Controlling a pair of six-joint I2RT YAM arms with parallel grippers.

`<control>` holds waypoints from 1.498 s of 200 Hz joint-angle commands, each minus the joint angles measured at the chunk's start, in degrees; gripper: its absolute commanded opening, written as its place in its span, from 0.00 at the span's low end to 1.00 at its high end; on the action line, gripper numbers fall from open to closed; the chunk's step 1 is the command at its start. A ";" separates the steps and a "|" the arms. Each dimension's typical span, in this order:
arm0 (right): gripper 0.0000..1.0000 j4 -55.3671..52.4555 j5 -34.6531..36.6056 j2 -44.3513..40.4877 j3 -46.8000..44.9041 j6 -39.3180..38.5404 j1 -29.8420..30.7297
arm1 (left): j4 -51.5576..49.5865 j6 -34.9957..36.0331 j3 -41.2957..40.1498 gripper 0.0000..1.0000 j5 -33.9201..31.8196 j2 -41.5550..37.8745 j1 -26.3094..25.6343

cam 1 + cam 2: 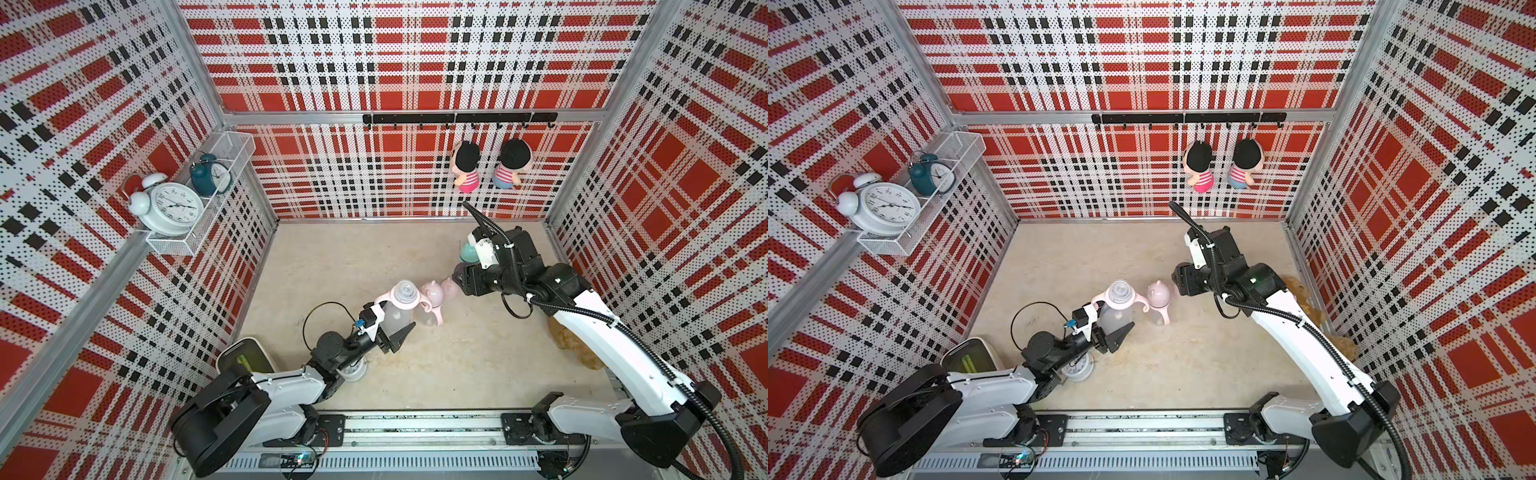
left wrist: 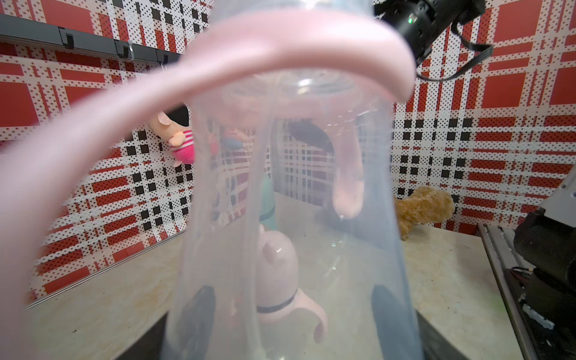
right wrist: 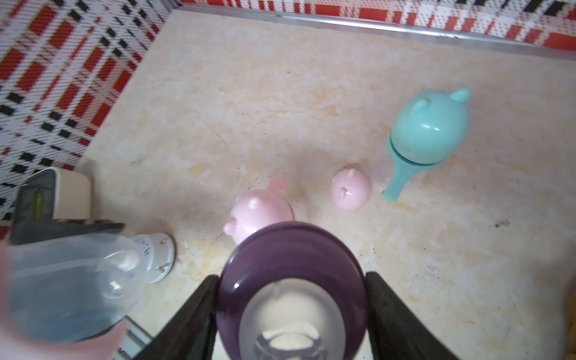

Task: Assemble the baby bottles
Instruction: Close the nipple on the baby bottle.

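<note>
Left pincer (image 1: 394, 329) clamped on clear bottle (image 1: 397, 316) carrying pink handled ring (image 2: 296, 43), apparently raised off worktop (image 1: 332, 257), just beside capped pink bottle (image 1: 432, 295). Right pincer (image 3: 293, 299) grips purple nipple collar (image 3: 290, 249). Teal bottle (image 3: 428, 131) stands further back.

Both top views looked steeply down from high at the front, sharing the whole beige marbled tabletop (image 1: 332, 257) and red plaid back wall (image 1: 415, 62). The left wrist camera sat tight behind a clear pink-handled plastic bottle (image 2: 286, 202), facing that wall; the right looked down past a round purple collar (image 3: 293, 246). Both caught the pink eared-cap bottle (image 2: 277, 265)
</note>
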 commanded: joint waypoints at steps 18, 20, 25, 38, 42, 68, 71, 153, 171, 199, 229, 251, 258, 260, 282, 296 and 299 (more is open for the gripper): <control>0.55 -8.19 -6.52 2.62 8.74 -4.23 3.96 | 4.29 1.40 -0.14 0.00 0.94 2.15 -0.38; 0.55 -8.51 -6.69 2.79 9.14 -4.34 4.13 | 4.36 1.37 -0.10 0.00 0.99 2.20 -0.38; 0.55 -9.24 -7.06 3.11 10.12 -4.63 4.79 | 4.51 1.44 -0.10 0.00 1.11 2.40 -0.38; 0.55 -10.53 -7.87 4.10 12.39 -5.30 6.61 | 5.03 1.47 -0.13 0.00 1.29 2.97 -0.38; 0.55 -10.86 -7.91 4.37 13.07 -5.43 7.16 | 5.19 1.45 -0.17 0.00 1.30 3.10 -0.38; 0.55 -13.66 -8.29 7.47 17.59 -6.15 10.77 | 5.61 1.97 -0.02 0.00 1.22 4.12 -0.77; 0.55 -13.98 -8.13 7.89 18.09 -6.20 11.17 | 5.61 2.17 0.06 0.00 1.13 4.25 -0.88; 0.54 -21.13 -8.76 18.65 28.01 -8.09 17.56 | 4.48 6.07 0.60 0.00 -1.90 5.62 -3.27; 0.54 -21.25 -9.19 19.57 28.20 -8.09 17.79 | 4.03 6.78 0.62 0.00 -2.47 5.68 -3.55; 0.54 -21.76 -8.83 20.08 28.07 -8.09 18.87 | 3.60 7.42 0.43 0.00 -2.92 5.60 -3.55; 0.54 -22.25 -7.89 20.76 27.03 -8.27 18.97 | 3.33 8.15 0.30 0.00 -3.85 5.11 -3.55; 0.54 -22.52 -7.91 20.99 26.88 -8.51 19.40 | 2.93 8.56 0.34 0.00 -4.74 5.06 -3.55; 0.54 -22.54 -8.16 21.06 26.51 -8.56 19.50 | 2.88 8.51 0.43 0.00 -5.21 5.08 -3.55; 0.54 -22.58 -8.18 21.07 26.49 -8.58 19.57 | 2.88 8.55 0.43 0.00 -5.38 5.07 -3.55; 0.54 -23.33 -6.56 21.76 26.47 -8.11 19.98 | 2.60 8.39 0.69 0.00 -6.66 5.00 -3.55; 0.54 -23.84 -4.96 21.95 26.68 -7.75 20.35 | 2.49 8.21 0.86 0.00 -6.35 4.70 -3.55; 0.54 -23.96 -4.74 21.99 26.73 -7.71 20.40 | 2.45 8.21 0.91 0.00 -6.03 4.68 -3.55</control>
